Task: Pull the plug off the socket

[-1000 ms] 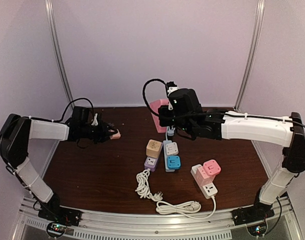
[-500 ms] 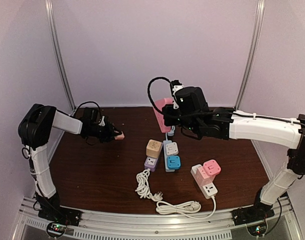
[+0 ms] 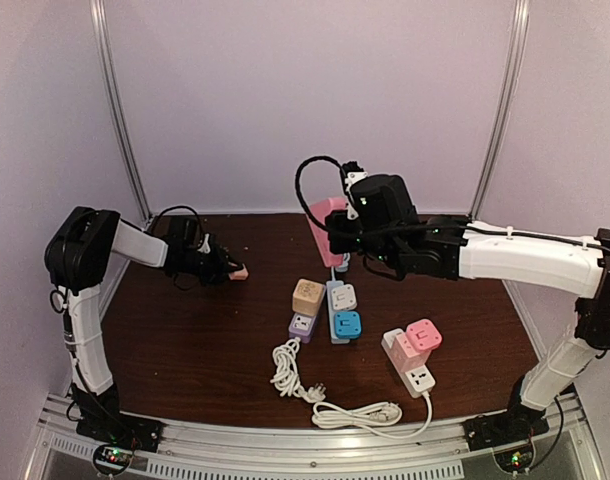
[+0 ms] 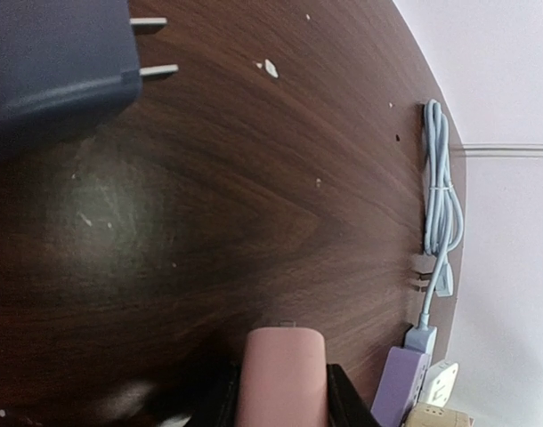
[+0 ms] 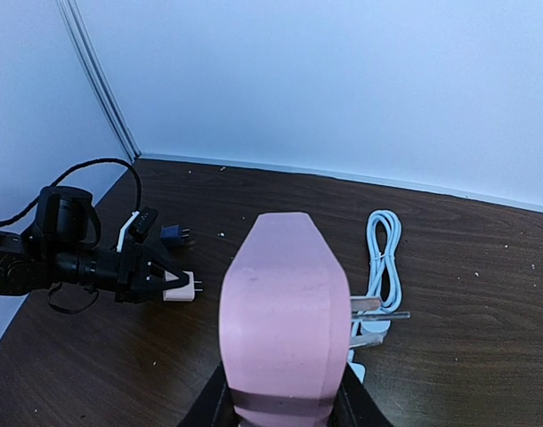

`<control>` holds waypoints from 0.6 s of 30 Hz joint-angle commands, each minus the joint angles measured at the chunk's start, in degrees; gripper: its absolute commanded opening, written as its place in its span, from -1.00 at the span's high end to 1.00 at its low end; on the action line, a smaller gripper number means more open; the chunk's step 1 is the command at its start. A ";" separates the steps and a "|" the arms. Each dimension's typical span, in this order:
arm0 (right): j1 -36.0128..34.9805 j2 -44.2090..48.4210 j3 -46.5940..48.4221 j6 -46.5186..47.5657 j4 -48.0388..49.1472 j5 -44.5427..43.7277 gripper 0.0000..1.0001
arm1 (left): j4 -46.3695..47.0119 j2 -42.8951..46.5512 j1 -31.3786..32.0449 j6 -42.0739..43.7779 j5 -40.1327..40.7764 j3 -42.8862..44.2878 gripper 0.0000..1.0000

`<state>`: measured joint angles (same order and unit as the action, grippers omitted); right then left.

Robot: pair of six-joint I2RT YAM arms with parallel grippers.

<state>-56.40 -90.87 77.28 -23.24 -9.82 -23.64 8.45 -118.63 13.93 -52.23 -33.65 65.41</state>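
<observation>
Since a second ago your left arm has folded its elbow in and carried the left gripper [image 3: 223, 269] a touch toward the centre, while the right arm has lifted its load slightly. Your left gripper is pinching the small pale-pink two-pronged plastic plug [image 3: 236, 270] low over the dark wooden table [image 3: 185, 350] at 9 o'clock. Your right gripper [image 3: 333, 238] is clamped on the tall rounded pink plastic socket block [image 5: 285, 302], aloft at 12 o'clock and well apart from the plug. The pull itself looks finished, with the prongs bare, and what seems left is only setting both pieces down.

Left arm [image 3: 135, 243] folded upright, pink plug [image 3: 238, 271] shifted right, pink socket [image 3: 323, 222] lifted
</observation>
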 commanded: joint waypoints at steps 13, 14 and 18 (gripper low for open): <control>0.37 3.94 -1.62 1.71 -0.45 -2.78 1.00 | -11.36 1.38 -1.01 5.81 5.76 3.38 -0.06; 0.55 4.00 -1.72 1.79 -0.58 -2.87 1.00 | -12.37 1.70 -1.06 6.16 6.44 3.48 -0.10; 2.25 4.31 -2.10 2.07 -1.55 -2.48 1.00 | -15.68 3.48 -1.10 8.20 9.22 3.59 -0.27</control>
<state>-55.86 -89.14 75.68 -22.15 -11.20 -24.58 -0.38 -117.25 13.58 -47.44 -29.67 68.49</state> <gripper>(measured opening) 0.306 0.604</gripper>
